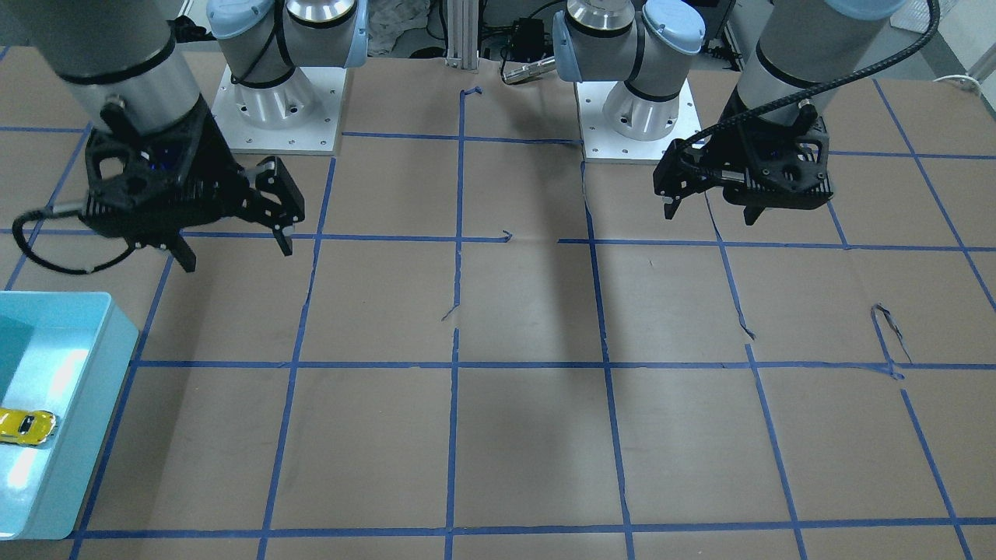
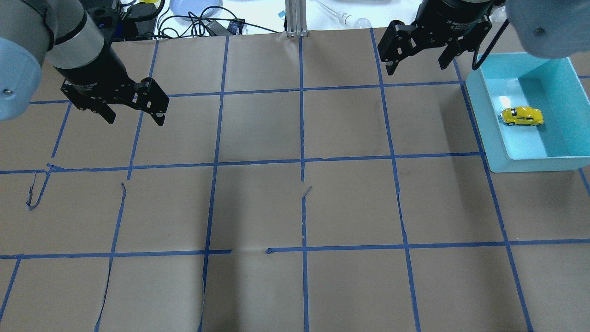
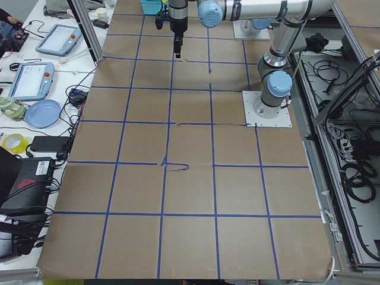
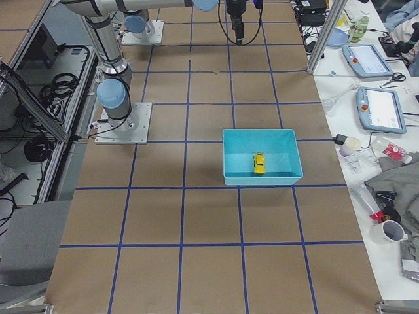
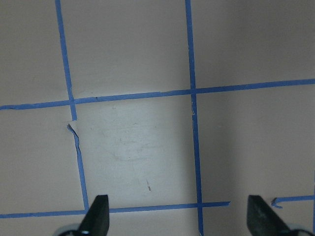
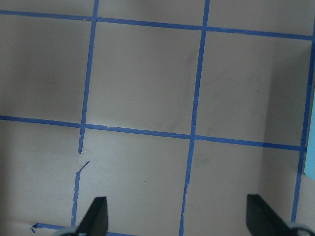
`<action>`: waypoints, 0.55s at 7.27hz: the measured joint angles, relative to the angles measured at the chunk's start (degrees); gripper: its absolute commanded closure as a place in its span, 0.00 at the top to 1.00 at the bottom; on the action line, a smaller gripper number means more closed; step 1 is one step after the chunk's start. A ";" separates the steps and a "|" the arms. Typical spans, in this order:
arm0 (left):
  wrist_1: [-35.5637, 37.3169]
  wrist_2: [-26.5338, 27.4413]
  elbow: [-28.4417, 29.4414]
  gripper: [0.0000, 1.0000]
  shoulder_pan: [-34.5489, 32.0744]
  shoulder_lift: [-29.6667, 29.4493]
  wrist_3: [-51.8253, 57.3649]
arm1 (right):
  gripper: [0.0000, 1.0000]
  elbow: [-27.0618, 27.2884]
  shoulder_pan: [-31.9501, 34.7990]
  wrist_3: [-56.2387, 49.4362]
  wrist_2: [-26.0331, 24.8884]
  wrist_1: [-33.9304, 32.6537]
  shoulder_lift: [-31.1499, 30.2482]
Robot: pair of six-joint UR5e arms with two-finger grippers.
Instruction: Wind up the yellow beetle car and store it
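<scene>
The yellow beetle car (image 1: 25,426) lies inside the light blue bin (image 1: 118,334) on the taped brown table (image 1: 529,451). The right gripper (image 1: 237,253) hangs near the bin with its jaws spread. The left gripper (image 1: 710,214), likewise spread, hangs well apart.

The beetle car (image 2: 522,116) lies inside the tray (image 2: 534,163), and the tray stands on the right part of the desk (image 2: 295,207). The right claw (image 2: 417,68) hangs above the desk near the tray, on the side toward the middle. The left claw (image 2: 135,120) hangs above the left part, well apart from both.
</scene>
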 measured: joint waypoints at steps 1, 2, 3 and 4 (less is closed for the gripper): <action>0.03 -0.02 -0.07 1.00 0.00 0.00 -0.05 | 1.00 0.47 0.03 0.95 -0.05 0.02 -0.23; 0.04 0.01 -0.11 1.00 0.00 0.00 -0.03 | 1.00 0.70 -0.02 1.32 -0.06 -0.08 -0.14; 0.05 0.02 -0.13 1.00 0.00 0.00 0.00 | 1.00 0.77 -0.16 1.46 -0.13 -0.15 -0.13; 0.05 0.03 -0.16 1.00 0.00 0.00 0.05 | 1.00 0.79 -0.21 1.46 -0.11 -0.18 -0.20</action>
